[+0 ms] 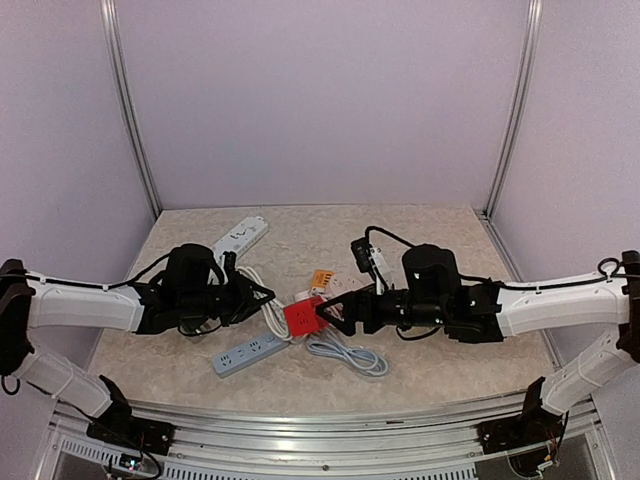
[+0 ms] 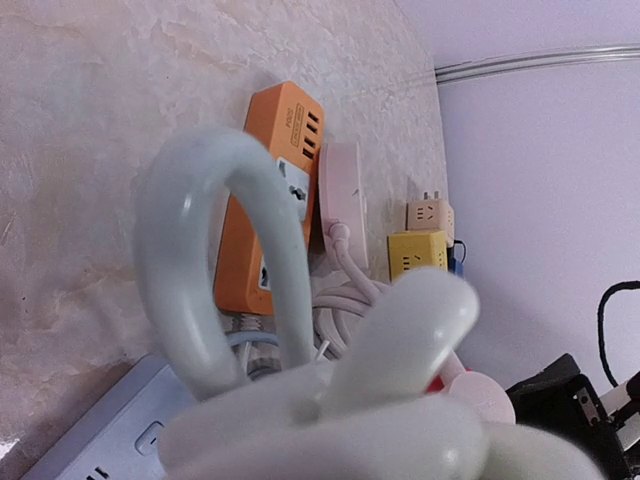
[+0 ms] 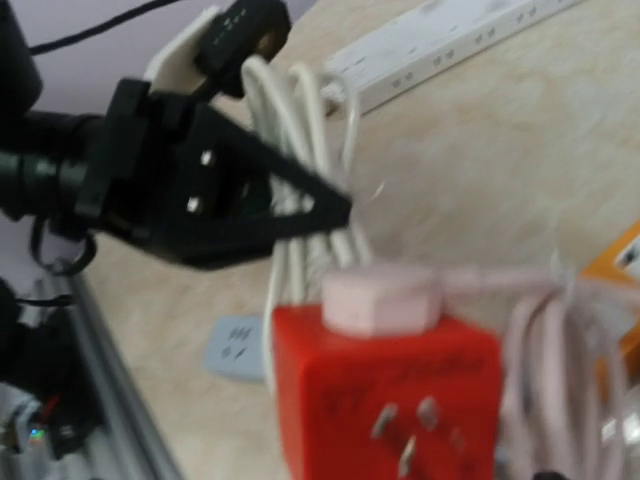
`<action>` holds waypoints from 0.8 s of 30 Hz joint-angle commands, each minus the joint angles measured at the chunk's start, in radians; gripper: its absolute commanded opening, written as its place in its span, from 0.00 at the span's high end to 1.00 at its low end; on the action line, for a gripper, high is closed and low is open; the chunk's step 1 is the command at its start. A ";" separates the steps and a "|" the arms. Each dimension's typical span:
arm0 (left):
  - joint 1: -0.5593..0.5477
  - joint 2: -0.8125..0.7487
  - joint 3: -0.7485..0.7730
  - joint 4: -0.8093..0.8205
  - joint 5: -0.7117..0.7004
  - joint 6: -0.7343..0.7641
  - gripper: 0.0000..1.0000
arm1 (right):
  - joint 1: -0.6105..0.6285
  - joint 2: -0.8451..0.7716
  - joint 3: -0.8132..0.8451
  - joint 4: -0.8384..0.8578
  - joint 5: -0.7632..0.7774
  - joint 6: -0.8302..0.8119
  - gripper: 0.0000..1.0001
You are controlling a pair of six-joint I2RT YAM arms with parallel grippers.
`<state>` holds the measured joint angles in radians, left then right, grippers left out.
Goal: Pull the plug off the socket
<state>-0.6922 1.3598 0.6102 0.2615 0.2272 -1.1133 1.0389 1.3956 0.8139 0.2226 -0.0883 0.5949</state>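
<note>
A red cube socket (image 1: pixel 299 317) is lifted above the table, with my right gripper (image 1: pixel 326 311) open at its right side. In the right wrist view the red cube (image 3: pixel 385 400) fills the bottom, prongs facing the camera, and a pale pink plug (image 3: pixel 380 298) sits in its top face. My own fingers are hidden there. My left gripper (image 1: pixel 268 293) is just left of the cube, shut on a bundle of white cable (image 3: pixel 295 130) behind the cube. In the left wrist view the white cable (image 2: pixel 330 400) is blurred and hides the fingers.
A white power strip (image 1: pixel 240 235) lies at the back left and a blue-grey strip (image 1: pixel 248 354) at the front. An orange strip and a pink strip lie behind the red cube, and a yellow cube lies well to its right. A coiled cable (image 1: pixel 350 355) lies in front.
</note>
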 commanded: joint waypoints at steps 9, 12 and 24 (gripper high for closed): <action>0.009 -0.038 0.026 0.108 0.017 -0.028 1.00 | 0.033 0.141 -0.089 0.272 -0.105 0.251 0.19; 0.008 -0.029 0.032 0.108 0.030 -0.025 1.00 | 0.034 0.162 -0.080 0.243 -0.076 0.256 0.20; 0.007 -0.022 0.043 0.096 0.039 -0.016 1.00 | 0.023 0.227 -0.069 0.263 -0.024 0.260 0.16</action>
<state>-0.6907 1.3586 0.6102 0.2615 0.2379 -1.1217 1.0645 1.5993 0.7380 0.4454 -0.1230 0.8577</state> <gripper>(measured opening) 0.191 0.849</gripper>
